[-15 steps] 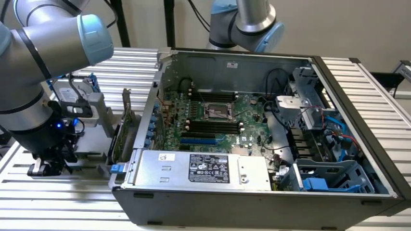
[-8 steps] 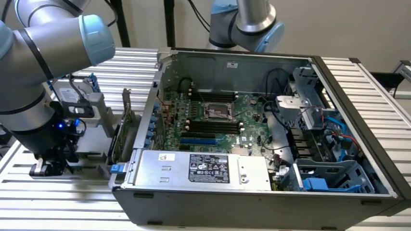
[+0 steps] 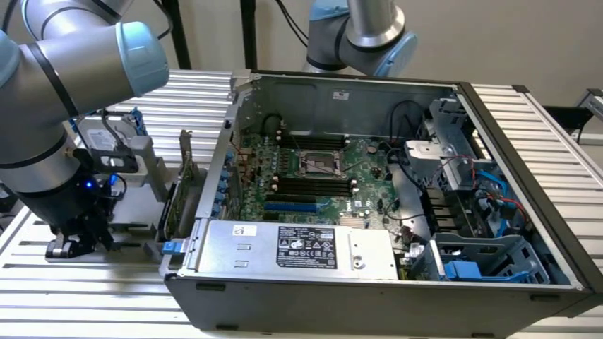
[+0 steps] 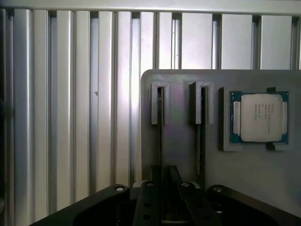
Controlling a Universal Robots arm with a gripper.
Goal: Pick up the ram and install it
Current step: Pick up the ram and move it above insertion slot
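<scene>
Open computer case [image 3: 377,300]: memory slots [image 3: 311,187] clear from above; power supply [image 3: 292,247] and drive cage [image 3: 457,141] bound two sides.

You face a plain beige wall [image 3: 527,42] behind a counter [image 3: 94,296] of ribbed silver slats. Two black uprights [image 3: 176,35] stand against that wall, in even light

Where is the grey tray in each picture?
Exterior view: the tray lies at the exterior view's left, beside the computer case, under the gripper.
Wrist view: the tray lies on the ribbed table and holds the silver chip.
Shared landmark: the ribbed table, under the tray in both.
</scene>
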